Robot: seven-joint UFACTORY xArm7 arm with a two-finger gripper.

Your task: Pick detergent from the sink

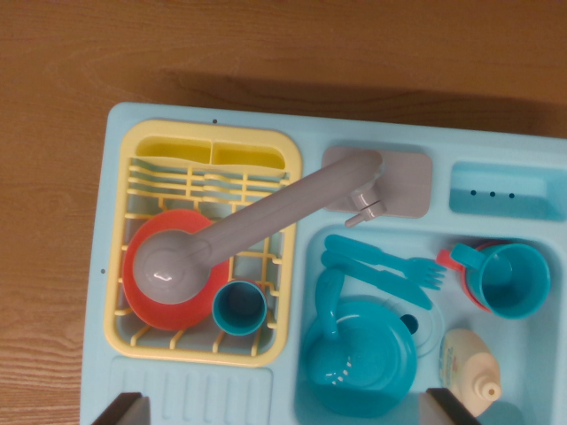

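In the wrist view, the detergent bottle [469, 365] lies in the sink basin [532, 354], near its lower right part, just below the teal mug [505, 279]. Its long axis runs roughly up and down the picture, tilted slightly, with the capped nozzle pointing toward the bottom edge. It is a single small cream bottle with a pale label on its upper body.

The basin also holds one teal pot [359, 359], one teal fork [390, 258], one teal knife [376, 279] and one teal spoon [328, 297]. On the wrist view's left, the yellow drying rack [202, 243] holds one red plate [168, 283] and one teal cup [239, 307]; the grey faucet [257, 226] swings over it.

The gripper [288, 409] shows as two dark fingertips at the bottom edge, spread wide apart and holding nothing.
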